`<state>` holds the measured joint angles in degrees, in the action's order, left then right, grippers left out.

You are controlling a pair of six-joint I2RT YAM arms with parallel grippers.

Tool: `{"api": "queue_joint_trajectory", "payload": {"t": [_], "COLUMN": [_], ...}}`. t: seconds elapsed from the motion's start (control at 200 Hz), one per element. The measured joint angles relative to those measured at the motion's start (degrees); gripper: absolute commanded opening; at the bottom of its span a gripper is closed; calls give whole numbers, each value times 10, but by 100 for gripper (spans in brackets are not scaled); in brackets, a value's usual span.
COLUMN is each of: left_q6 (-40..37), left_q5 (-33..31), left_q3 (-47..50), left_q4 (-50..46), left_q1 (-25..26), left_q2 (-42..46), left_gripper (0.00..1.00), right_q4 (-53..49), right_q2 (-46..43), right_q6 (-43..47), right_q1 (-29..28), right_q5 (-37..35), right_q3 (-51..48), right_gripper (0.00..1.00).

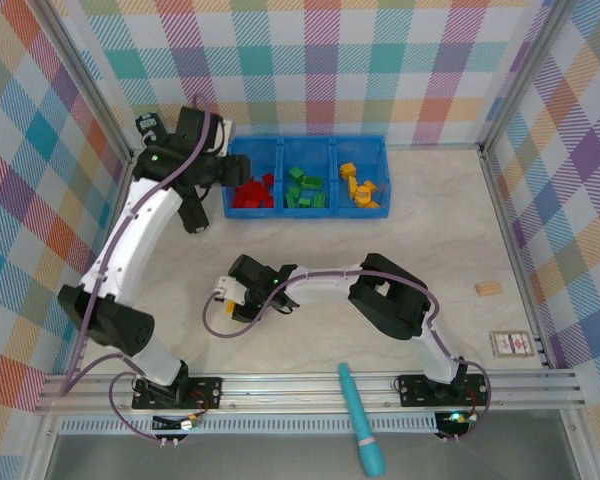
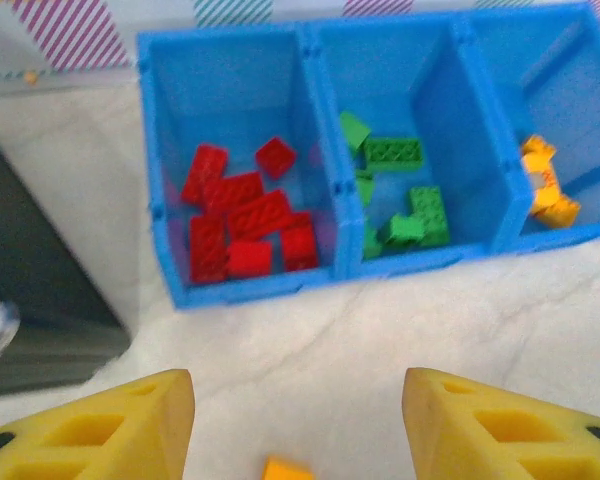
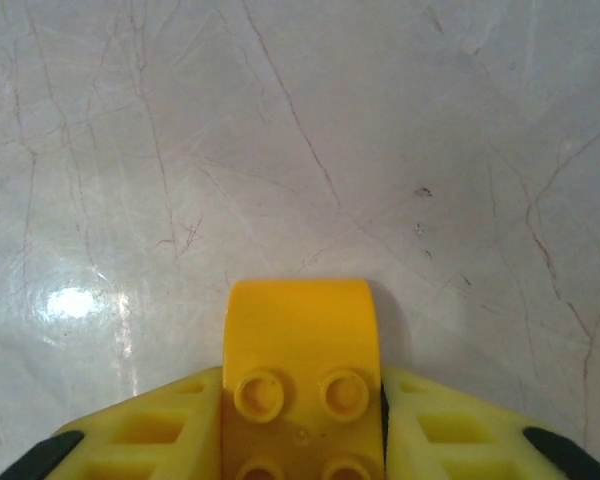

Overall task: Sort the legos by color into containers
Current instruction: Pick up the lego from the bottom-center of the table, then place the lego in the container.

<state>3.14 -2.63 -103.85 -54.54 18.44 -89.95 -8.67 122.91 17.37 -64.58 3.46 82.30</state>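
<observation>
Right gripper (image 3: 302,392): clamped on yellow lego (image 3: 300,325); the brick pokes out past the fingertips, above the table (image 3: 280,150).
Left gripper (image 2: 298,385): jaws apart.
Blue tray (image 2: 242,289): just ahead of left gripper; legos (image 2: 242,215) inside, one colour per compartment.

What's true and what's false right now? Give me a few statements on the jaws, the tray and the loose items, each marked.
1. The right gripper has its jaws shut on a yellow brick. True.
2. The red bricks lie in the middle compartment of the tray. False: they lie in its left compartment; the green bricks have the middle.
3. The left gripper is clamped on a green brick. False: its jaws stand open.
4. A teal tool lies at the near edge. True.
5. The wooden block is in the tray. False: it lies on the table, far right.
</observation>
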Motion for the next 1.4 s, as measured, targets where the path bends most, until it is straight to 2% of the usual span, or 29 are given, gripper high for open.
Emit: {"api": "queue_joint_trajectory", "payload": {"t": [0.185,0.39,0.565,0.73,0.855,0.975,1.215,1.4], "left_q6": [0,0,0,0,0,0,0,1], "left_q5": [-1,0,2,3,14,17,22,21], "left_q3": [93,135,160,183,190,190,189,186], "left_q4": [-14,-23,-28,-44,-59,-72,-87,-101], "left_q1": [-35,-47,-51,-51,-51,-51,-51,-51], "left_q2": [61,83,100,123,137,144,157,165], "left_gripper": [57,58,58,58,60,61,61,62], "right_q4": [-12,-58,-90,-99,-94,-79,-60,-56], "right_q2": [-32,-152,-279,-339,-333,-306,-189,-111], "right_q6": [-6,-24,-36,-36,-36,-36,-33,-33], "right_q1": [4,39,108,218,304,360,421,454], "right_q5": [-7,-18,-42,-71,-94,-110,-121,-122], "right_q3": [-30,-78,-95,-95,-96,-94,-25,37], "right_gripper": [26,25,25,25,26,26,26,33]}}
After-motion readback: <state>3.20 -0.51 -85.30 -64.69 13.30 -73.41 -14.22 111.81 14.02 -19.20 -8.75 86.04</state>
